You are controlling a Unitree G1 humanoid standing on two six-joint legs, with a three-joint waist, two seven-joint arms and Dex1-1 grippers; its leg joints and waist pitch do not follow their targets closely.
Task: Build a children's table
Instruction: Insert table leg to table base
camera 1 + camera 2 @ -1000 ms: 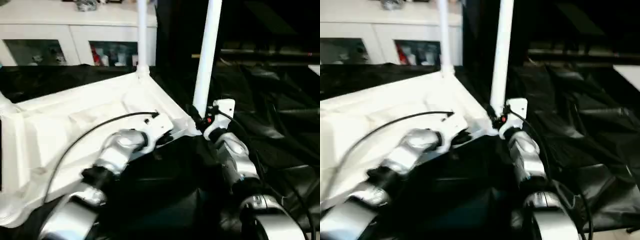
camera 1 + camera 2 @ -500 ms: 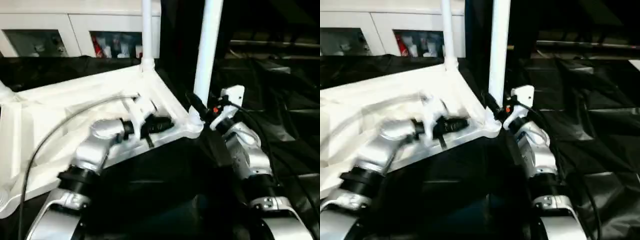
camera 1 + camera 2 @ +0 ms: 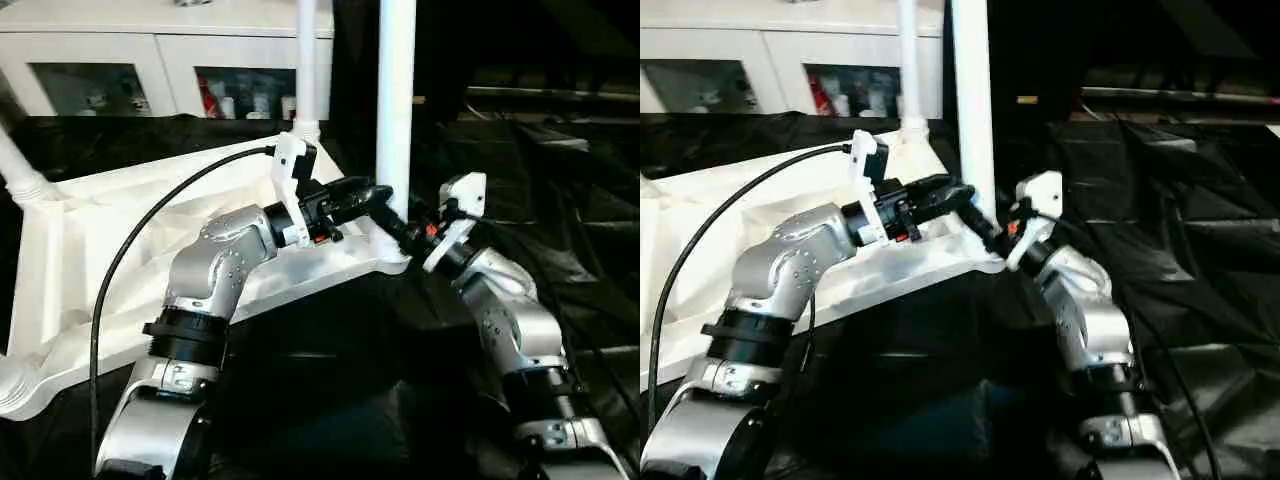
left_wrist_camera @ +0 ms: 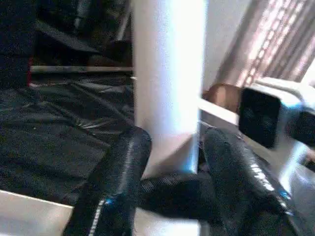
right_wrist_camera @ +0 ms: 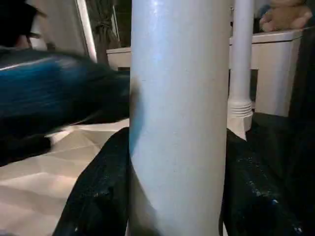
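Note:
The children's table lies upside down: its white tabletop (image 3: 110,230) rests on the black cover with white legs standing up from the corner sockets. The near right leg (image 3: 396,100) rises between both grippers. My right gripper (image 3: 393,222) is shut on that leg's base from the right; in the right wrist view its fingers (image 5: 98,191) hug the tube. My left gripper (image 3: 372,192) reaches in from the left, open, with a finger (image 4: 118,182) on either side of the same leg just above the socket. A further leg (image 3: 306,60) stands at the far corner.
A white cabinet (image 3: 150,60) with glass doors stands behind the black-covered work table (image 3: 570,220). A black cable (image 3: 130,250) loops from my left wrist over the tabletop. Another leg base (image 3: 20,175) stands at the left edge.
My left gripper has left the tabletop's rim, risen to the near right leg and opened around it. The right gripper kept its hold on the leg. The camera has shifted.

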